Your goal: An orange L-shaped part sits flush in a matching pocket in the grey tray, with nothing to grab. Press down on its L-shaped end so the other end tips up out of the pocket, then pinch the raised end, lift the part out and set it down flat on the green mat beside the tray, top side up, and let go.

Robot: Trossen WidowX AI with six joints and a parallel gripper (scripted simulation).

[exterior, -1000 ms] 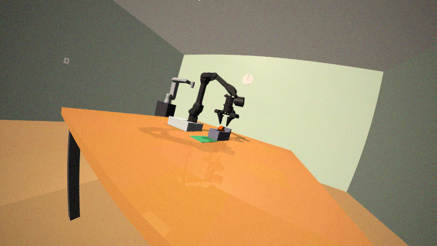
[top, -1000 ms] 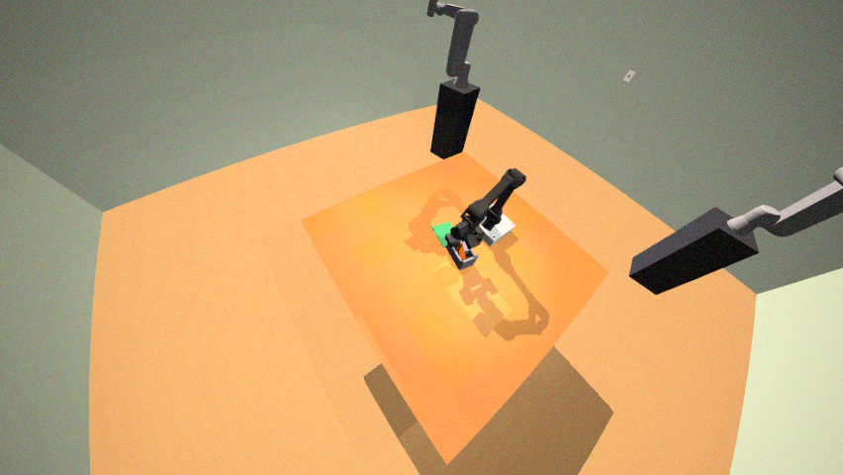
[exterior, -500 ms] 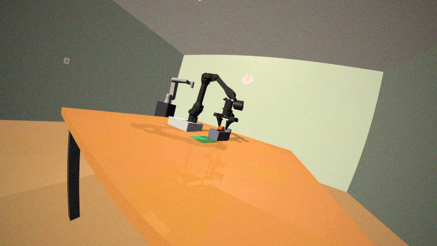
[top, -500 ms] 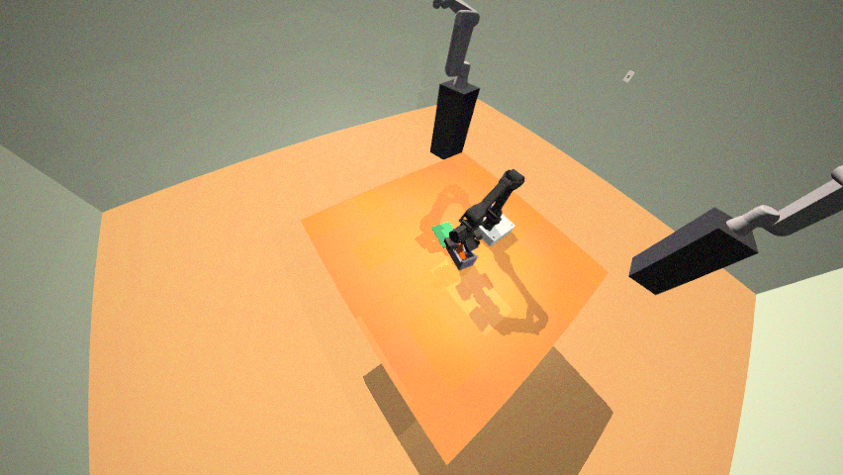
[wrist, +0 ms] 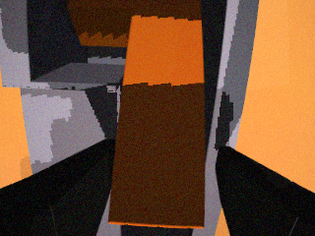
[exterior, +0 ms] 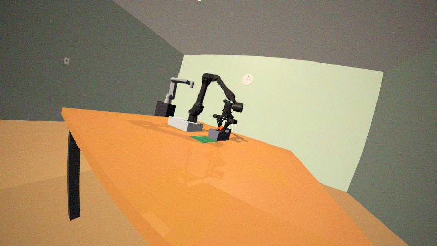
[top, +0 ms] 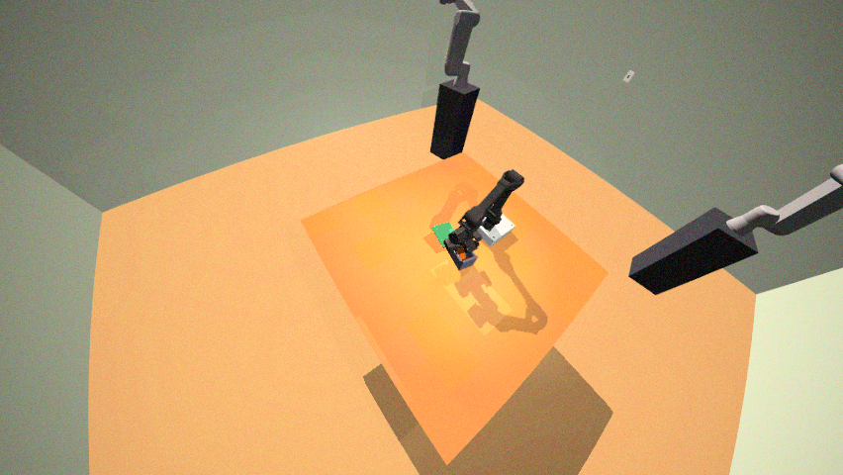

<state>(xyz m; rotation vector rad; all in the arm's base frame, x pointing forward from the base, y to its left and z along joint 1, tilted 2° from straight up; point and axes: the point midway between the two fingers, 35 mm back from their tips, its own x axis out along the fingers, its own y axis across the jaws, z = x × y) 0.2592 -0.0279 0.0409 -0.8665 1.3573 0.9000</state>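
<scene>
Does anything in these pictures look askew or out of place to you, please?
Yes: the orange part is not lying flush in the grey tray. Its plain end is tipped up out of the pocket, between the jaws of the gripper, which have not shut on it. The green mat lies flat beside the tray.
</scene>
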